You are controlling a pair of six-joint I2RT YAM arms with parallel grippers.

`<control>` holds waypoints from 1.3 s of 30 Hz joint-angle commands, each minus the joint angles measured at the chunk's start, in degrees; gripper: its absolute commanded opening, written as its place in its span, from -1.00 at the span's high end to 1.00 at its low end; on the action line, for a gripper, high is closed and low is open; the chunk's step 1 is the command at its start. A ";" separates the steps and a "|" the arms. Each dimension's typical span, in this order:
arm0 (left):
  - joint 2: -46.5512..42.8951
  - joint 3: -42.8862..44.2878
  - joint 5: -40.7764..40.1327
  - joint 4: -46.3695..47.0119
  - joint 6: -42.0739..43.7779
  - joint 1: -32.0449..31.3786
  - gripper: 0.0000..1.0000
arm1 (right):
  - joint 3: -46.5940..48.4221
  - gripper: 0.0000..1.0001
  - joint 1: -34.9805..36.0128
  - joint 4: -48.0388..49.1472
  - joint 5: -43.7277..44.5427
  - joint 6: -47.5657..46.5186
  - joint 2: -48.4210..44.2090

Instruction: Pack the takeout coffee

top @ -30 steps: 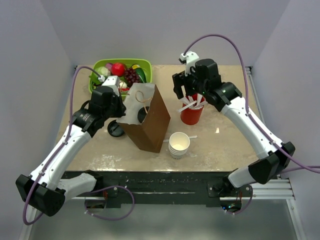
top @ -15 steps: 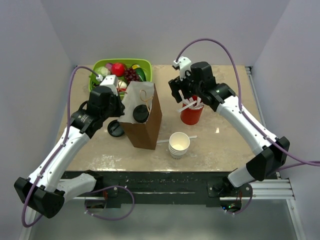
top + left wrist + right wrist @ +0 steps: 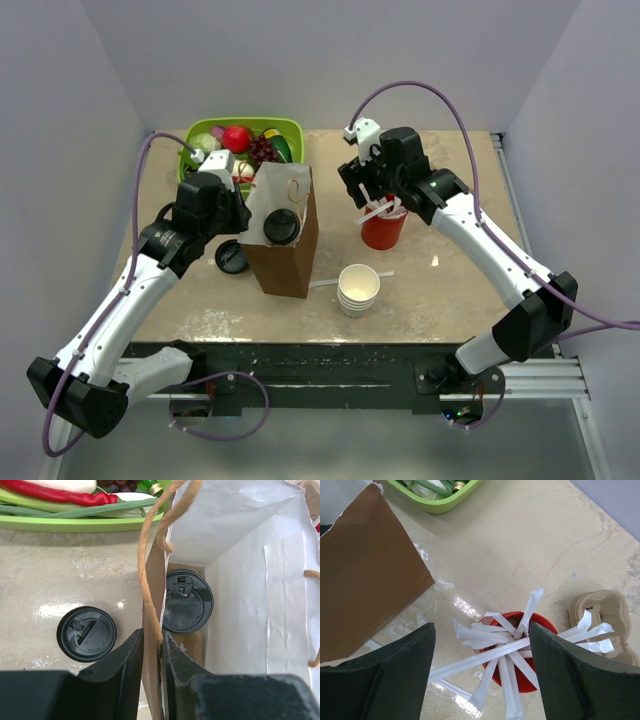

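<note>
The takeout coffee [image 3: 280,226], a cup under a black sip lid, stands inside the brown paper bag [image 3: 292,245]; the left wrist view shows its lid [image 3: 186,601] at the bag's bottom. My left gripper [image 3: 151,652] is shut on the bag's [image 3: 240,570] left wall near its twine handle, holding the mouth open. My right gripper [image 3: 362,180] is open and empty, hovering above the red cup of wrapped straws [image 3: 384,226], which shows between its fingers in the right wrist view [image 3: 520,655].
A loose black lid [image 3: 231,257] lies left of the bag, also in the left wrist view [image 3: 86,633]. A stack of lidless white cups [image 3: 358,289] stands in front. A green tray of produce [image 3: 240,140] sits behind. A pulp cup carrier [image 3: 605,620] lies beyond the red cup.
The bag has been pulled upright and its mouth opened, so the coffee's lid now shows inside. My right gripper has lowered slightly, above the straw cup.
</note>
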 commanded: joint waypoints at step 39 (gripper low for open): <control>-1.22 0.59 4.89 3.56 0.54 0.10 0.26 | -0.76 1.00 0.07 6.24 -3.26 -4.38 -0.69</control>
